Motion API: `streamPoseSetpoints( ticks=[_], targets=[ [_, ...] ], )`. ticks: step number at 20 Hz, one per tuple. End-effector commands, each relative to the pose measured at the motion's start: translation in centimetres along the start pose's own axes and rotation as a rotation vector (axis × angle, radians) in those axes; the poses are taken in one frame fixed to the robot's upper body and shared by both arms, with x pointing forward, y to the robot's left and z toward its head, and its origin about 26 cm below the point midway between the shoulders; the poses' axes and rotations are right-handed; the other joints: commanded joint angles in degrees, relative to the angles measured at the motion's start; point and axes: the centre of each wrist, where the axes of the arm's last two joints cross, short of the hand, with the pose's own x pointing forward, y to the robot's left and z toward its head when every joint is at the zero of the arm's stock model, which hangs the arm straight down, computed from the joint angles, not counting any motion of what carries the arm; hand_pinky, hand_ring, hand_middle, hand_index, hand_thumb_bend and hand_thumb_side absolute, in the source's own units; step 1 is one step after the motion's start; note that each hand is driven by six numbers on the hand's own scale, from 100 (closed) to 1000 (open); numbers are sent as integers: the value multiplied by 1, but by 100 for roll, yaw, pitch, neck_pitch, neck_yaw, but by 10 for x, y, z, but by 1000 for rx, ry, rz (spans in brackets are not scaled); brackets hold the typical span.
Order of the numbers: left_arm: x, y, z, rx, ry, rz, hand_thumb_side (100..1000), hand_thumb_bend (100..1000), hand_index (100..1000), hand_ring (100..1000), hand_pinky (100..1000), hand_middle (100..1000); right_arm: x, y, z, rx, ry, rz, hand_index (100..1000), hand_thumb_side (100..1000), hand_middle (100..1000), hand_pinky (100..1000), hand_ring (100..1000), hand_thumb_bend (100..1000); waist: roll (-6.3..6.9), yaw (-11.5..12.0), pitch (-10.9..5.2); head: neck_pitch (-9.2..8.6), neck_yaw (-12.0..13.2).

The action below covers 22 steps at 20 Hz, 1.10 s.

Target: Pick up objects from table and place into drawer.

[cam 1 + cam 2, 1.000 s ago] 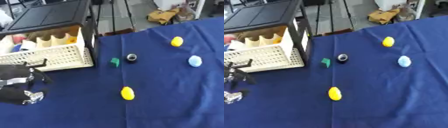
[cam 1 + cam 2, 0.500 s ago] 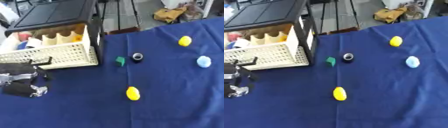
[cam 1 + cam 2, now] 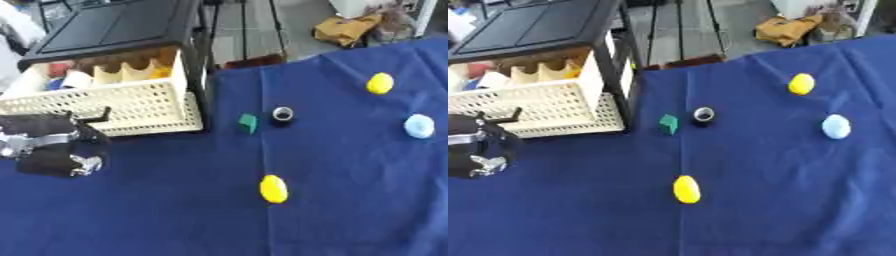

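Left hand (image 3: 54, 152) partly open, empty, unmoved beside cream drawer (image 3: 114, 107); yellow egg (image 3: 273, 189) untouched as before.

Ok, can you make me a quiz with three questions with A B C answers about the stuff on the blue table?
1. Where is the small green block?
A. Inside the basket
B. Right beside the black ring, on its left
C. Next to the pale blue thing

2. How many yellow egg shapes lie on the blue cloth?
A. Two
B. One
C. Four

3. What is the robot's left hand doing?
A. Holding the green block
B. Holding nothing, in front of the white drawer
C. Pressing on a yellow egg

Answers:
1 B: the block sits just left of the black ring.
2 A: one near, one far.
3 B: nothing shows in it, by the white drawer.
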Motion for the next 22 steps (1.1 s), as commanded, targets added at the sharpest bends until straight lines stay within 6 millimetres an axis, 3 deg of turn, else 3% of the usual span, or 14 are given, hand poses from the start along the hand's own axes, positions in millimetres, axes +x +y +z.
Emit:
streamPoseSetpoints(
  ticks=[1, 12, 22],
  targets=[
    [-7, 12, 6, 56, 34, 3, 1000, 100, 948, 589, 387, 762, 4, 0, -3, 31, -15, 22, 874, 1000, 585, 794, 916, 100, -50, -17, -84, -126, 11],
    [-13, 18, -1, 102, 18, 50, 1000, 100, 931, 583, 369, 741, 0, 2, 4, 40, 8, 27, 878, 998, 573, 808, 925, 100, -9, -143, 13, -290, 26],
    [-28, 24, -16, 174, 50, 163, 1000, 100, 899, 563, 327, 686, -2, 4, 5, 50, 12, 22, 878, 997, 571, 811, 927, 100, 32, -246, 46, -334, 69]
  ],
)
